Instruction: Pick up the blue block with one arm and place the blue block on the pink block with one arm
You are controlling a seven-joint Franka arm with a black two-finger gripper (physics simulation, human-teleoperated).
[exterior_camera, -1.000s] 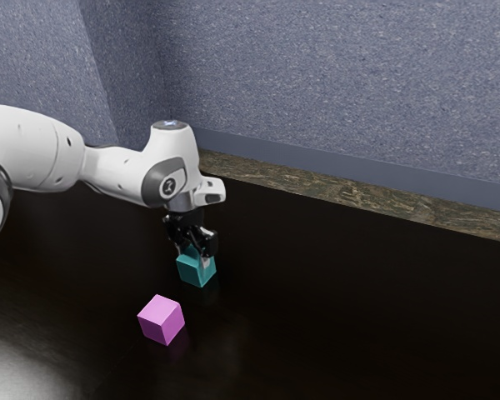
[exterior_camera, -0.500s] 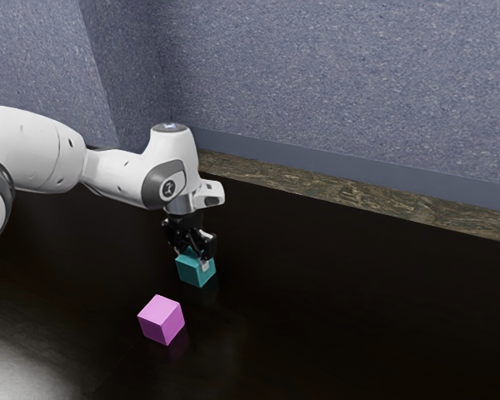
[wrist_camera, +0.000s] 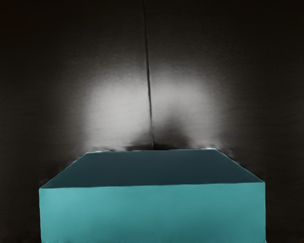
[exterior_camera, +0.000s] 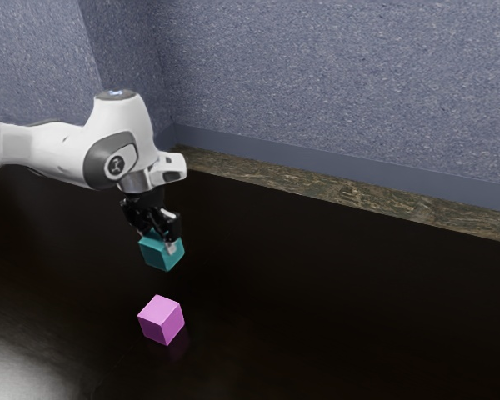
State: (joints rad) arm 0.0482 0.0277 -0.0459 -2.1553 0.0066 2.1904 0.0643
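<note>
A teal-blue block (exterior_camera: pixel 161 254) hangs in the air above the dark table, held between the black fingers of my gripper (exterior_camera: pixel 159 242), which is shut on it. The same block (wrist_camera: pixel 152 202) looms large right under my hand in the wrist view. A pink block (exterior_camera: pixel 161 319) rests on the table directly below and slightly toward the front of the held block, with a clear gap between them.
The dark glossy table (exterior_camera: pixel 333 300) stretches toward the exterior view's right. A speckled ledge (exterior_camera: pixel 350 193) and a grey-blue wall (exterior_camera: pixel 333 75) run along the back. A thin seam (wrist_camera: pixel 149 76) crosses the tabletop beyond the held block.
My gripper has lifted the blue block off the table and carried it toward the exterior view's left, so it now hangs above the pink block.
</note>
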